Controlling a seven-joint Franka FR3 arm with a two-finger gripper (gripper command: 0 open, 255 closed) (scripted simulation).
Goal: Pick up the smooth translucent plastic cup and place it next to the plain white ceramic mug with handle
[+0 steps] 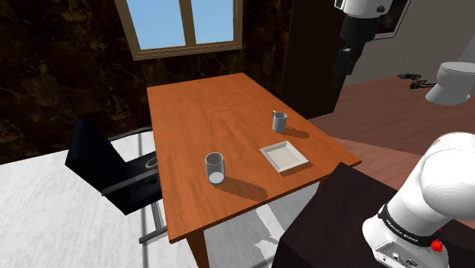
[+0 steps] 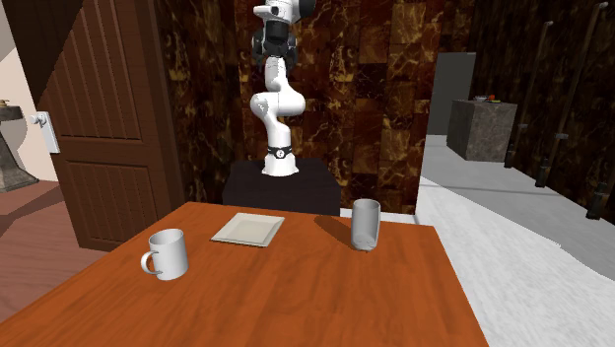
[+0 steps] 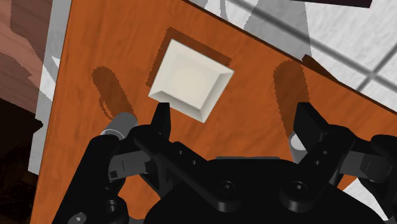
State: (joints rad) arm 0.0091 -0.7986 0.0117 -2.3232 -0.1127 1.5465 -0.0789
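The translucent grey cup (image 1: 215, 168) stands upright near the table's front in the shoulder view, and at the second exterior view's right (image 2: 366, 225). A white mug with handle (image 1: 279, 120) (image 2: 168, 254) stands apart from it, with a square white dish (image 1: 284, 156) (image 2: 247, 229) (image 3: 191, 79) between them. My gripper (image 1: 341, 76) (image 2: 271, 51) (image 3: 236, 121) hangs high above the table's edge, open, with nothing between its fingers. In the wrist view the mug (image 3: 124, 121) and the cup (image 3: 297, 141) peek out from behind the hand on either side.
The wooden table (image 1: 205, 114) has a black office chair (image 1: 106, 164) at the shoulder view's left. The dark stand (image 2: 281, 187) adjoins the table edge near the dish. A wooden door (image 2: 118, 128) and a toilet (image 1: 453, 80) lie beyond.
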